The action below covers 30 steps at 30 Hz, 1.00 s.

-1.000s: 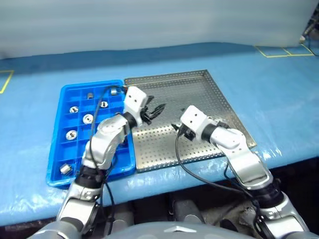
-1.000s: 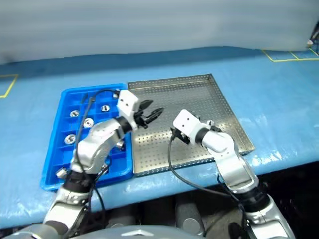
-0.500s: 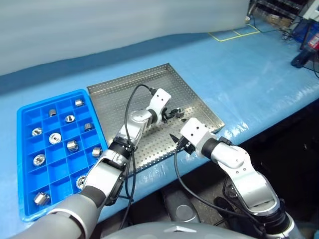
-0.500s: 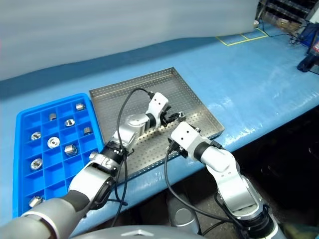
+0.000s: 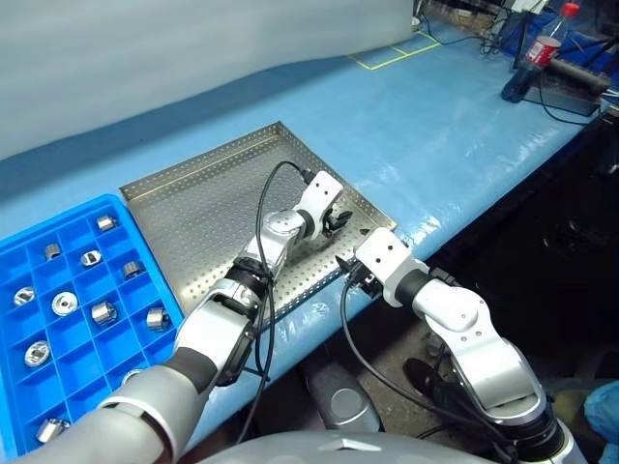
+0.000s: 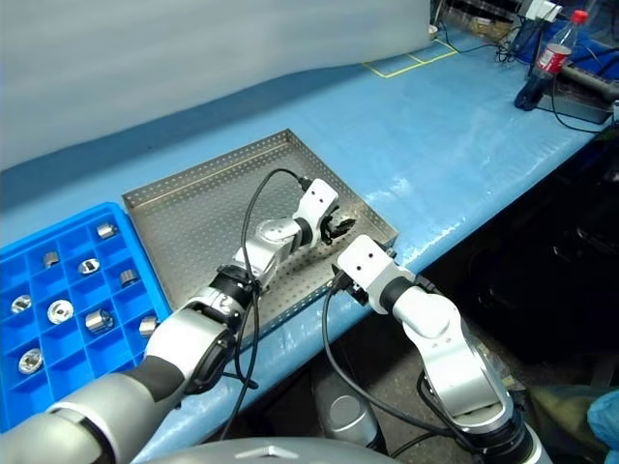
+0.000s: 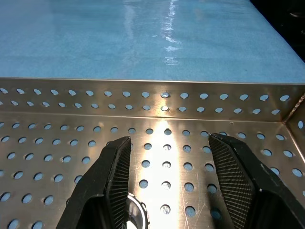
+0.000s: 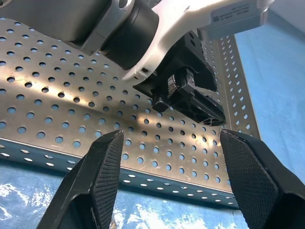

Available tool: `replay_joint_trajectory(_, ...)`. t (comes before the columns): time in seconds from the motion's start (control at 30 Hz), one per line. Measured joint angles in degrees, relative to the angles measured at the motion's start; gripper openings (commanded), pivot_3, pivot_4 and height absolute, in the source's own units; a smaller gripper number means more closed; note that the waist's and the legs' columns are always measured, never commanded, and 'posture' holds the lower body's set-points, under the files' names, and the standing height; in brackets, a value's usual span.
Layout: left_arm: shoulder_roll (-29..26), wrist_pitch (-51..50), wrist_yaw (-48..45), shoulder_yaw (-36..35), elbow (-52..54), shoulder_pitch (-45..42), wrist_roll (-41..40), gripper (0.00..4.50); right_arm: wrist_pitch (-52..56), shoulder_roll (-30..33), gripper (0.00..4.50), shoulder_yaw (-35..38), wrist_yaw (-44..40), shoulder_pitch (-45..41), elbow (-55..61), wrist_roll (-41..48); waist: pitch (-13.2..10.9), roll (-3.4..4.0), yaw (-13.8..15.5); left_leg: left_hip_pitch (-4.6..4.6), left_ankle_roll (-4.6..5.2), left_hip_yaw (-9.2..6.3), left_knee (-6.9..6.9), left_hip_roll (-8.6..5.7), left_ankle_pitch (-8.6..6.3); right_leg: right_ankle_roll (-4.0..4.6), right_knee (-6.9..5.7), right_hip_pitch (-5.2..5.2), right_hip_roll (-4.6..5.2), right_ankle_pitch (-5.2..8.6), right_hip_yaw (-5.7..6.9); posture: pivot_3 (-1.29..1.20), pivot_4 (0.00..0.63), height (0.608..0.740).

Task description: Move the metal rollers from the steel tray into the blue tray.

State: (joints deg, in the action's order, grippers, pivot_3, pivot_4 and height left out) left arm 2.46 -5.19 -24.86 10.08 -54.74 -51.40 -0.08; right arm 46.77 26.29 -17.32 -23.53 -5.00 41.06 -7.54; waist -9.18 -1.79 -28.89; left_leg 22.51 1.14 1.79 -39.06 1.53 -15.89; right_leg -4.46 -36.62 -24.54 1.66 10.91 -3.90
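Left gripper (image 7: 167, 162) — jaws apart — straddles a metal roller (image 7: 134, 217) in the steel tray (image 5: 193, 208).

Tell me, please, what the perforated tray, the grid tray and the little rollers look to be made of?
Perforated tray: bare metal, probably steel; it mirrors light and shows fine scratches. Grid tray: bright blue, moulded look, likely plastic. Rollers: shiny silver, apparently polished metal.
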Motion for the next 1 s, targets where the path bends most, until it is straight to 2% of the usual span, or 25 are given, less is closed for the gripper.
replay_joint_trajectory(0.33,-0.7,0.4,3.6,-2.6,-0.2,0.6,0.2,2.81,-0.2,-0.3,3.36,-0.2,0.0,-0.8,-0.9,0.1,0.0,-0.03,0.2,-0.03,0.02,0.00,0.00,-0.01,-0.01,-0.04,0.02,-0.06,0.01,-0.02,-0.01,-0.47,0.150,0.740)
replay_joint_trajectory(0.67,-1.6,-1.2,3.4,-1.9,-0.8,1.7,2.9,2.81,-0.8,-1.1,3.36,-0.3,0.0,-1.8,-2.5,0.1,0.0,-0.04,0.4,-0.04,0.03,-0.01,0.01,-0.02,-0.02,-0.05,0.02,-0.07,0.02,-0.03,-0.02,-0.46,0.150,0.740)
replay_joint_trajectory(0.8,-1.4,-1.7,3.5,-1.5,-0.9,2.0,3.5,1.70,-1.3,-1.3,3.40,-0.3,0.0,-2.3,-2.6,0.1,0.0,-0.05,0.5,-0.05,0.03,-0.01,0.00,-0.03,-0.02,-0.06,0.03,-0.03,0.04,-0.04,-0.01,-0.46,0.150,0.740)
replay_joint_trajectory(1.0,-1.2,-1.5,3.2,-2.4,-0.9,2.0,3.1,1.71,-1.6,-1.3,3.40,-0.3,0.1,-2.4,-3.0,0.1,0.0,-0.05,0.5,-0.07,0.03,0.00,0.00,-0.03,-0.02,-0.07,0.00,-0.03,0.04,-0.04,-0.03,-0.45,0.150,0.740)
